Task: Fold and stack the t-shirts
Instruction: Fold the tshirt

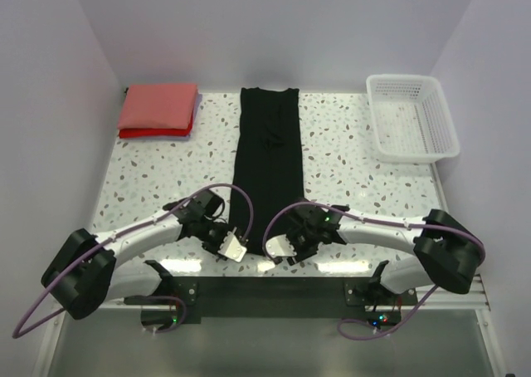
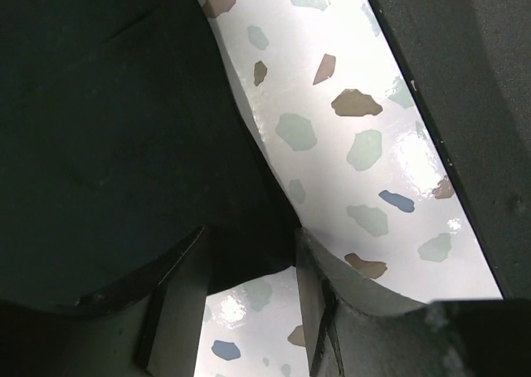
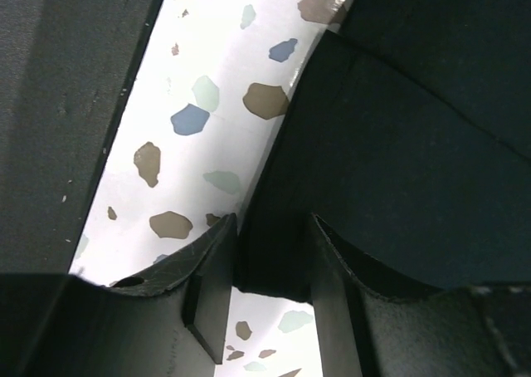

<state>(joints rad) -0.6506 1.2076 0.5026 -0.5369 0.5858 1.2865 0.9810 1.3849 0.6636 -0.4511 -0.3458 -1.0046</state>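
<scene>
Speckled tabletop point(image 1: 348, 169) holds the black t-shirt point(image 1: 267, 157) stretched lengthwise left of the white basket point(image 1: 415, 154), my left gripper point(image 2: 251, 265) and right gripper point(image 3: 274, 252) straddling its near hem, fingers apart, not clenched.

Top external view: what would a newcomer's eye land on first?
The black t-shirt, folded into a long narrow strip, runs down the middle of the speckled table from the far edge to the near one. The left jaws and right jaws each straddle one of its near corners, not yet clamped. A folded coral-red stack sits far left and a white lattice basket far right.
</scene>
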